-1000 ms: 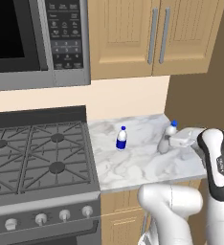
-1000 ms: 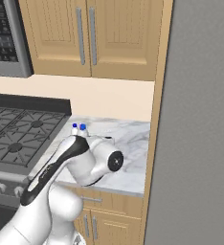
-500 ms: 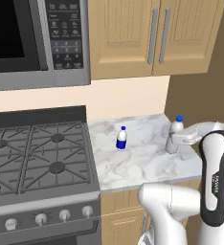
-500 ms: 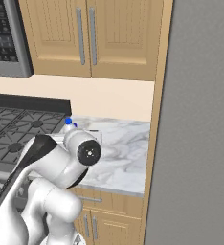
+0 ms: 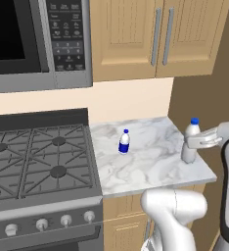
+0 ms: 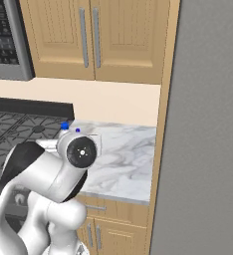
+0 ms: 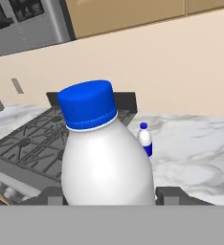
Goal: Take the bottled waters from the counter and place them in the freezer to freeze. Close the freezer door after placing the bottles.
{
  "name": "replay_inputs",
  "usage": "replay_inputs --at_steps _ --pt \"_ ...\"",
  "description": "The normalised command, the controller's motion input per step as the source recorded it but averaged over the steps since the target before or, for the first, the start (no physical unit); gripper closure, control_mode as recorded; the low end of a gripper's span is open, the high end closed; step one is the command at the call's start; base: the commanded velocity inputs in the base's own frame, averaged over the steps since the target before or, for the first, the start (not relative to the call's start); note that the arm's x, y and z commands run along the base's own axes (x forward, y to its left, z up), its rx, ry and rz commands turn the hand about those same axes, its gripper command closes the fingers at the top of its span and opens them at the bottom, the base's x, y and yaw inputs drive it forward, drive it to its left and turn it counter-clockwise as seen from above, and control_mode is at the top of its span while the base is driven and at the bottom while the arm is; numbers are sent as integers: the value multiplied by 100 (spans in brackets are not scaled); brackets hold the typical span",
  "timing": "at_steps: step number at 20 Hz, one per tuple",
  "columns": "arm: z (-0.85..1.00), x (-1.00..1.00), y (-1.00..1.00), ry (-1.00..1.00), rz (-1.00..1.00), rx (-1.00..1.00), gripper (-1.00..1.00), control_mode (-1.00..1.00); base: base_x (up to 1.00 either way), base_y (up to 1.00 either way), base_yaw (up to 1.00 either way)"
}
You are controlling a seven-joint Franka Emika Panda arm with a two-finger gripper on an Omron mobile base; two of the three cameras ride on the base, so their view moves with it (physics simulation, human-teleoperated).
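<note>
Jaws closed on the plain bottle (image 7: 106, 158): the hand view shows its white body wedged between the two dark fingertips (image 7: 169, 196), blue cap upward, with the labelled bottle (image 7: 145, 139) standing small behind it on the marbled table (image 7: 200, 148). From the left base view the gripper (image 5: 191, 143) holds that plain bottle upright by the table's right edge, though whether its base still touches the stone cannot be told, and the labelled bottle stands well apart near the stove (image 5: 38, 162). From the right base view the arm's wrist hides both bottles except their two blue caps, while the grey freezer (image 6: 208, 149) rises just right of the table.

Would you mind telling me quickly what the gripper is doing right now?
Gripper: closed on the plain bottle, upright above the counter.
</note>
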Motion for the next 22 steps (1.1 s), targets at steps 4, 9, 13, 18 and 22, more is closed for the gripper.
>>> replay_inputs --at_steps 4,9,13,18,22 --pt "-3 -9 0 -6 -2 8 100 -100 0 0 0" --pt "0 0 0 -2 -2 0 100 -100 0 0 0" --pt "0 -4 2 -7 -3 0 100 -100 0 0 0" --pt "0 -23 30 -10 -12 0 100 -100 0 0 0" --pt "0 -11 6 -3 -4 0 100 100 -62 14 -18"
